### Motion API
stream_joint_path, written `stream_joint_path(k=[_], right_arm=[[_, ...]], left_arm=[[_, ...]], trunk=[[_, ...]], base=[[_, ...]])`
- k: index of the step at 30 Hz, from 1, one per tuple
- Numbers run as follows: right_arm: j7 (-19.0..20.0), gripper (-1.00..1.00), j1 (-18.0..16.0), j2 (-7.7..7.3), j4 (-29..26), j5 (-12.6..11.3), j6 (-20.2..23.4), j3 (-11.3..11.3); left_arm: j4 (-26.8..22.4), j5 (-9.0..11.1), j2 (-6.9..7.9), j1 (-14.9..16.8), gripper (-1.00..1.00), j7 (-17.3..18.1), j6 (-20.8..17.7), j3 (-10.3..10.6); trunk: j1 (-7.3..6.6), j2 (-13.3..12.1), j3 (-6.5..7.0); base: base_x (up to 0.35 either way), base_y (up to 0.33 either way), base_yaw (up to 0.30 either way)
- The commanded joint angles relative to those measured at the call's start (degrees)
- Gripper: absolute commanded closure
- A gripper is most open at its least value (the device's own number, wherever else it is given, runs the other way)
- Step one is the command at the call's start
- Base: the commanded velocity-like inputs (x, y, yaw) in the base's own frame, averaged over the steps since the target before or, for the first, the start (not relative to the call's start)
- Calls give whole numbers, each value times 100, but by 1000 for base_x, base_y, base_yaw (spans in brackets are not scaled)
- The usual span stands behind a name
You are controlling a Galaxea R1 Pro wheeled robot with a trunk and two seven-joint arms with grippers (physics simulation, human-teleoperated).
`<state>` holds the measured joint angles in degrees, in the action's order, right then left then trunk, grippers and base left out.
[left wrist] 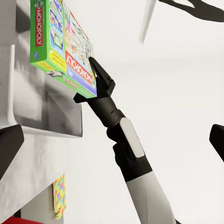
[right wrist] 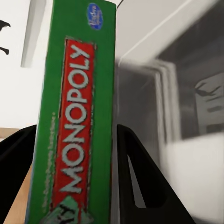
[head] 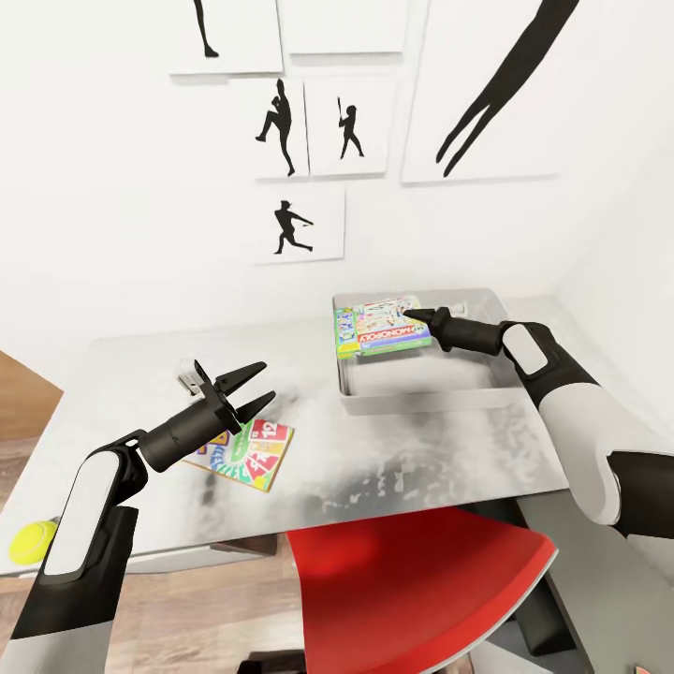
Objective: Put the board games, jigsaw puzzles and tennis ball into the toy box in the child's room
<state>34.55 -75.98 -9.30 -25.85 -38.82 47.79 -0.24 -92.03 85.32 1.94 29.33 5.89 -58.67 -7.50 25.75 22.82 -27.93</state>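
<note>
My right gripper (head: 418,316) is shut on the green-edged Monopoly board game (head: 378,328), holding it tilted over the light-grey toy box (head: 417,398) on the table (head: 122,374). In the right wrist view the game's green edge (right wrist: 74,116) sits between both dark fingers (right wrist: 135,182). The left wrist view shows the game (left wrist: 63,42) in that gripper (left wrist: 95,77) above the toy box (left wrist: 28,107). My left gripper (head: 251,388) hangs open and empty above a yellow-green-red board game (head: 251,454) lying flat. The tennis ball (head: 32,541) rests at the table's near left edge.
A red chair (head: 421,580) stands against the table's front edge below my right arm. White walls with black baseball-player pictures (head: 290,225) close off the back and right. A small multicoloured flat thing (left wrist: 59,196) lies past the toy box; I cannot tell what it is.
</note>
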Motion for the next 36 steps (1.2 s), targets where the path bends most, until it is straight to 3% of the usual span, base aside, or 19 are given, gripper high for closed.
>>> stream_joint_path(k=[1, 36], right_arm=[[8, 100, -5, -1, 1, -11, 29, -4], [8, 100, -13, -88, -1, -6, 29, 31]], left_arm=[[1, -59, -1, 4, -100, 57, -22, -6], [1, -68, -1, 3, -100, 53, -22, -6]], trunk=[[3, 10, -12], [3, 10, -254]], base=[[0, 0, 0], [0, 0, 0]])
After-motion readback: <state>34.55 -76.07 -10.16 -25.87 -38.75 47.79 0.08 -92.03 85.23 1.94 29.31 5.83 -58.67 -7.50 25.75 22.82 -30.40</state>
